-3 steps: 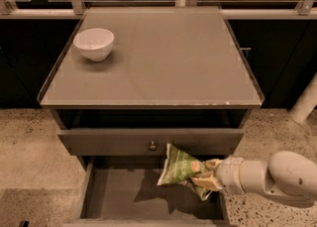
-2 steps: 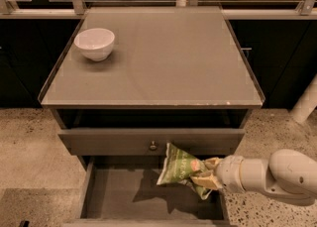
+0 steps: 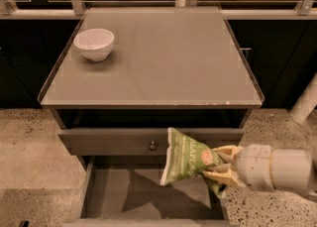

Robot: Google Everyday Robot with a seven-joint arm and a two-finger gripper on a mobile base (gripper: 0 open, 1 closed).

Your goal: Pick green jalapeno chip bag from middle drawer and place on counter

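The green jalapeno chip bag (image 3: 184,158) is held in the air above the floor of the middle drawer (image 3: 143,198), clear of it, with its shadow cast on the bare grey floor below; it is tilted, its free end pointing up and left towards the closed drawer front (image 3: 109,141) and its small knob (image 3: 152,145). The gripper (image 3: 218,164) is seen at the lower right, reaching in from that side over the drawer's right part; its jaws are clenched on the bag's right end, so only that end is pinched while the rest hangs unsupported.

The pick is judged done and the carry to the counter (image 3: 168,57) is judged to remain; several faults are possible from here. The crinkly film may slide out of so narrow a pinch if the arm is swung quickly; the bag would then fall back into the drawer or onto the floor. The bag's upper corner lies in front of the closed drawer front and below the counter's raised rim; a move inward too low could catch it there and tear it loose. The white bowl (image 3: 94,43) stands at the counter's far left; a release too near it could nudge it.
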